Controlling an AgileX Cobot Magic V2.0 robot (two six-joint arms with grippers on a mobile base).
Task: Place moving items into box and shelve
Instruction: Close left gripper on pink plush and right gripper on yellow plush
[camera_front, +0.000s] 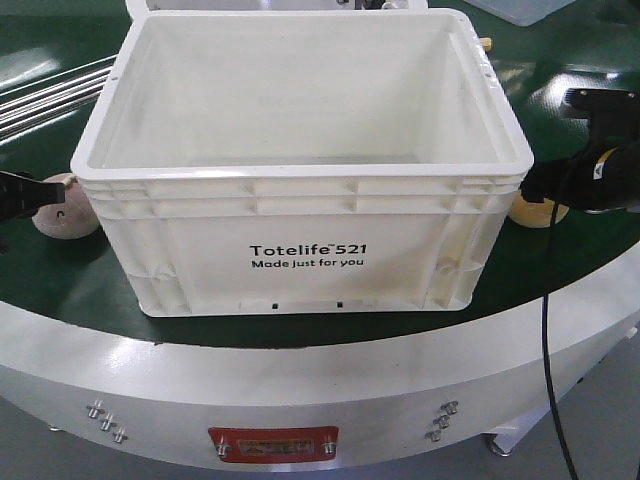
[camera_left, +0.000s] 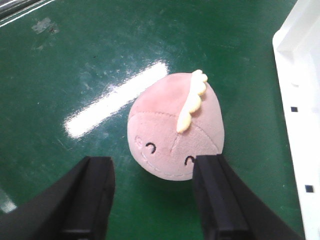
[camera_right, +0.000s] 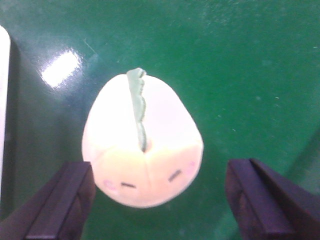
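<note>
The cream-white box (camera_front: 300, 250) printed "Totelife 521" stands open in the middle of the green table, nothing inside. A pinkish-brown plush ball (camera_left: 175, 132) lies on the table left of the box (camera_left: 300, 100); it also shows as the pink ball (camera_front: 65, 207). My left gripper (camera_left: 155, 195) is open, its fingers spread just before the ball, not touching it. A yellow-orange plush ball with a green leaf (camera_right: 142, 150) lies right of the box, partly hidden as the yellow ball (camera_front: 538, 212). My right gripper (camera_right: 157, 200) is open, jaws wide on both sides of it.
The green tabletop (camera_front: 580, 60) is round with a grey metal rim (camera_front: 300, 390). Metal rods (camera_front: 50, 90) lie at the back left. A translucent bin (camera_front: 520, 10) sits at the back right. A black cable (camera_front: 548, 330) hangs from the right arm.
</note>
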